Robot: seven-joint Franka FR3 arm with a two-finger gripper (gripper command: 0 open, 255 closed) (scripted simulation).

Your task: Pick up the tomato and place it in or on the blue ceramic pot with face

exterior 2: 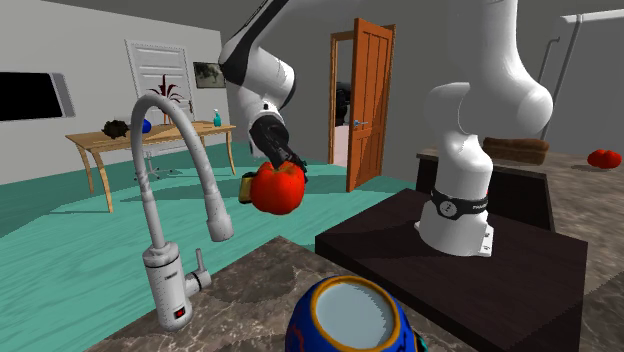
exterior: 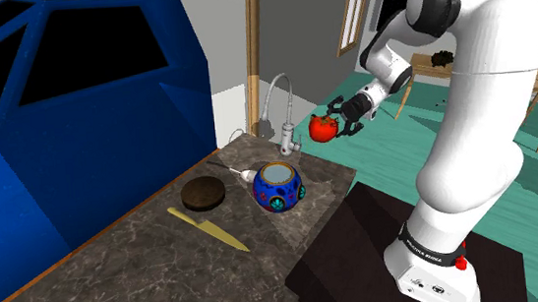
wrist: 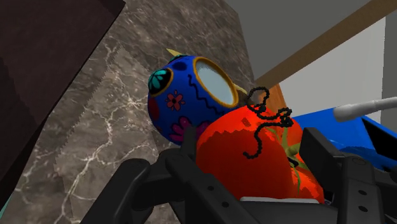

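Observation:
A red tomato with a dark curly stem hangs in the air, and my black gripper is shut on it. It sits above and to the shoulder view's right of the blue painted pot, which stands open-mouthed on the marble counter. In the second exterior view the tomato floats above the counter edge with the gripper clasping it, and the pot is at the bottom. The wrist view has the tomato between the fingers, the pot beyond it.
A grey faucet rises at the counter's far end, close to the tomato. A dark round disc and a yellow knife lie on the counter beside the pot. A large blue block fills the shoulder view's left. My dark stand adjoins the counter.

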